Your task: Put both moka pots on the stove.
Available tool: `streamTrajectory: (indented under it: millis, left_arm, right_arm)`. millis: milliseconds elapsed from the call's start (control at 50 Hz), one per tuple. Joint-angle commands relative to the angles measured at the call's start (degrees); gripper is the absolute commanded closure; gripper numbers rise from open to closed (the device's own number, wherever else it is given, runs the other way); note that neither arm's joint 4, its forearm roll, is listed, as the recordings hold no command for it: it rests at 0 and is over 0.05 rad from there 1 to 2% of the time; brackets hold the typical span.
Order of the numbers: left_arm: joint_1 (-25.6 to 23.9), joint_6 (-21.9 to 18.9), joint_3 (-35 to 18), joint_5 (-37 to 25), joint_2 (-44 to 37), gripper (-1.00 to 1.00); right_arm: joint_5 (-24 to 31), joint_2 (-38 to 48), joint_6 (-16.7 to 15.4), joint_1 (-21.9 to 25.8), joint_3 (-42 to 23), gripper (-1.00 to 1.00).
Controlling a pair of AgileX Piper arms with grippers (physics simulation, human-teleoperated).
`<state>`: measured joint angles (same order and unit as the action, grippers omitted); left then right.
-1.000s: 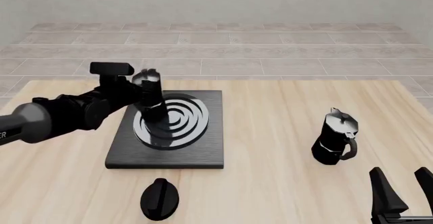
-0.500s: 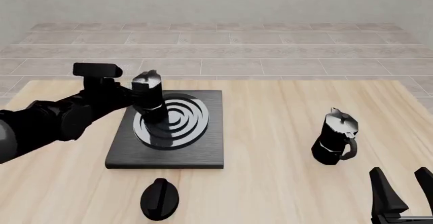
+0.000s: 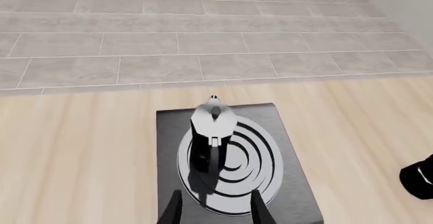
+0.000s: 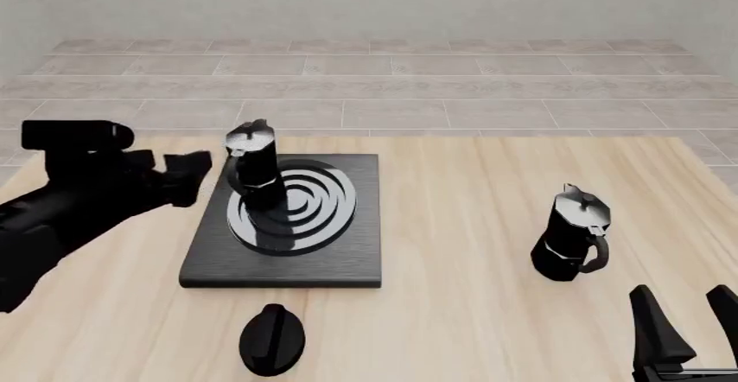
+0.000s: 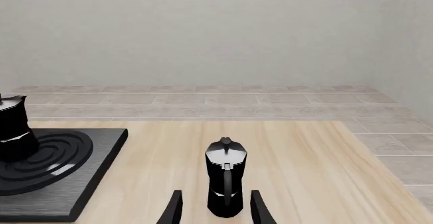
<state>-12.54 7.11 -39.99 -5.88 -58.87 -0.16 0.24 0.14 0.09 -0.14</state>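
Observation:
One moka pot (image 4: 254, 173) stands upright on the left part of the stove's (image 4: 358, 257) ringed burner. My left gripper (image 4: 192, 180) is open just left of the stove, apart from that pot. In the left wrist view the pot (image 3: 212, 133) sits on the stove (image 3: 297, 196) ahead of the open left gripper (image 3: 215, 210). The other moka pot (image 4: 571, 235) stands on the table at the right. My right gripper (image 4: 683, 313) is open near the front edge, in front of that pot. In the right wrist view this pot (image 5: 225, 181) stands just ahead of the open right gripper (image 5: 216, 210).
A flat black round knob (image 4: 273, 339) lies on the table in front of the stove. The right wrist view also shows the stove (image 5: 74, 193) and the first pot (image 5: 13, 130) at the side. A tiled floor lies past the table's far edge.
My left gripper has let go of the pot on the burner and drawn back to the left. That pot stays upright. The right arm and the other pot have not moved.

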Motion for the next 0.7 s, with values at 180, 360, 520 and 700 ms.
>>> streamTrajectory:
  millis: [180, 360, 520, 700]
  left_arm:
    - [-0.3, 2.5, 5.9, -8.6, 18.0, -1.00]
    - [-0.8, 4.2, 9.9, -9.8, 25.5, -1.00]
    - [0.3, 2.3, 14.6, -7.7, 31.8, -1.00]
    - [1.4, 2.0, 21.7, -3.3, 40.3, -1.00]
  right_arm:
    - [-0.2, 0.4, -0.1, -0.1, 0.0, -1.00]
    - [-0.2, 0.4, -0.1, -0.1, 0.0, -1.00]
    - [-0.2, 0.4, -0.1, -0.1, 0.0, -1.00]
    - [-0.2, 0.4, -0.1, -0.1, 0.0, -1.00]
